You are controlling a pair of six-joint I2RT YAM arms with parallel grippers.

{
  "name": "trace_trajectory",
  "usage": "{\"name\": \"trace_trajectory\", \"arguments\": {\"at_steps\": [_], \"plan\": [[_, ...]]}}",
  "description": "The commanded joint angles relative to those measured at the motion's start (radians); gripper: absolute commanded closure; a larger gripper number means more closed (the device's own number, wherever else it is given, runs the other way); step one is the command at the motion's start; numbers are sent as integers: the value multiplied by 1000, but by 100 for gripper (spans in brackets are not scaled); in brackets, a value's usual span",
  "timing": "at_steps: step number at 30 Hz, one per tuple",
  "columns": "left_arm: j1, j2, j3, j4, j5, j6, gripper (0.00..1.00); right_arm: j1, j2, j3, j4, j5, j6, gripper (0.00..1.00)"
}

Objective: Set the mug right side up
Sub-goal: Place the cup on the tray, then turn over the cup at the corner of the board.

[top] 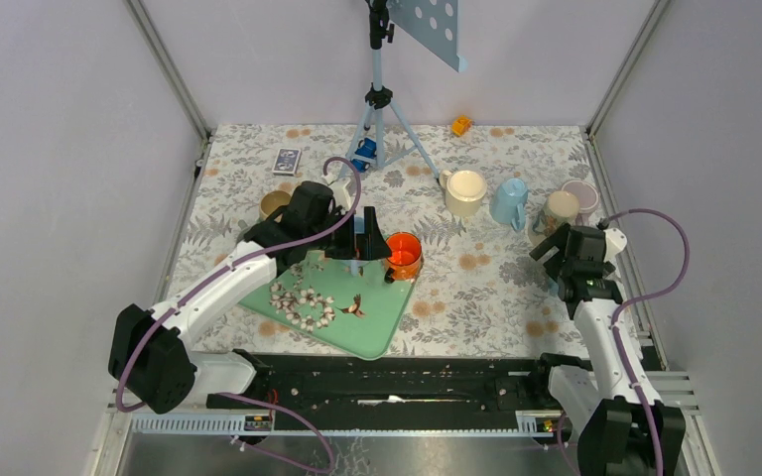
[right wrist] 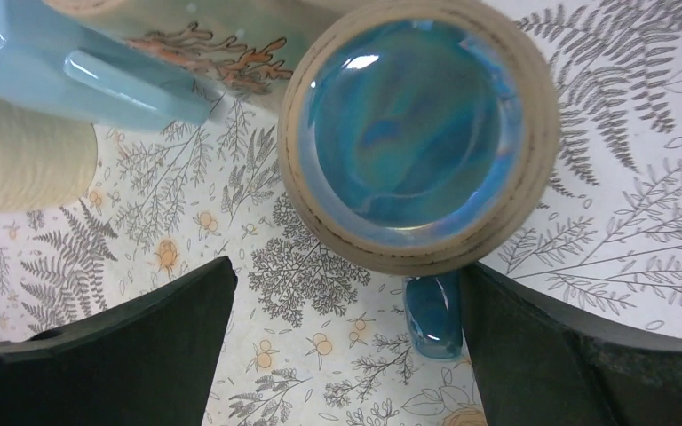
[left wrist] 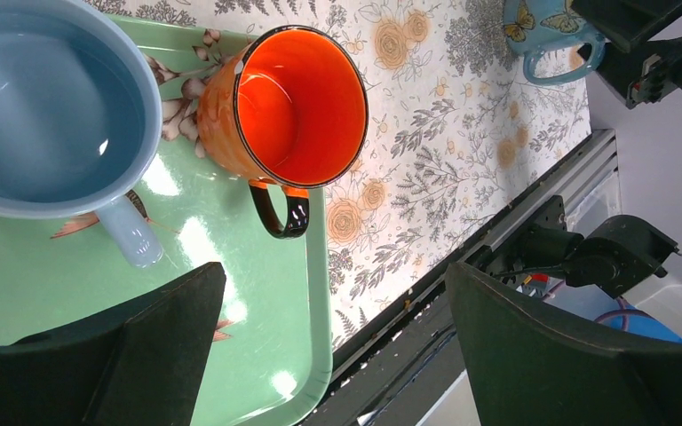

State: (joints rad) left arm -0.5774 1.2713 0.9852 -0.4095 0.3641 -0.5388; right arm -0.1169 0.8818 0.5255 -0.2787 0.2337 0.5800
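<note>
1. Green tray point(top: 377, 322) lies on the floral tablecloth point(top: 476, 288), left of centre, with its near edge close to the arm bases.
2. Left gripper point(left wrist: 333, 275) hovers over the far part of the tray. Its jaws are spread wide and there is nothing between them.
3. Pale blue mug point(left wrist: 44, 106) stands mouth up on the tray. It shows best in the left wrist view.
4. Orange mug point(top: 404, 253) stands mouth up at the tray's right corner, just beside the pale blue mug. Its black handle reaches toward the tray rim.
5. Cream mug point(top: 464, 191) and light blue mug point(top: 509, 203) stand side by side on the cloth, right of centre, bases up.
6. Teal-handled mug point(right wrist: 413, 133) stands nearer the front than that row, at the far right of the cloth and just in front of a coral-patterned beige mug point(top: 582, 195). Its upward face is a wide tan ring around a flat, glossy blue disc. This reads as base up, though the pictures do not settle it.
7. Right gripper point(right wrist: 346, 293) hangs just above the near side of the teal-handled mug. Its jaws are fully apart, one finger on each side of the handle, and it grips nothing.
</note>
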Motion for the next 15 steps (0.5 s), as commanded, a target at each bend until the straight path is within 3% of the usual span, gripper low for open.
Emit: {"name": "trace_trajectory", "arguments": {"at_steps": [1, 8, 15], "plan": [[-4, -16, -15, 75, 24, 0, 1, 0, 48, 25, 14, -102, -4, 0], [-4, -1, -17, 86, 30, -10, 1, 0, 89, 85, -150, 46, 69, 8], [-4, 1, -34, 103, 39, -28, 1, 0, 143, 133, -224, 135, 41, 19]]}}
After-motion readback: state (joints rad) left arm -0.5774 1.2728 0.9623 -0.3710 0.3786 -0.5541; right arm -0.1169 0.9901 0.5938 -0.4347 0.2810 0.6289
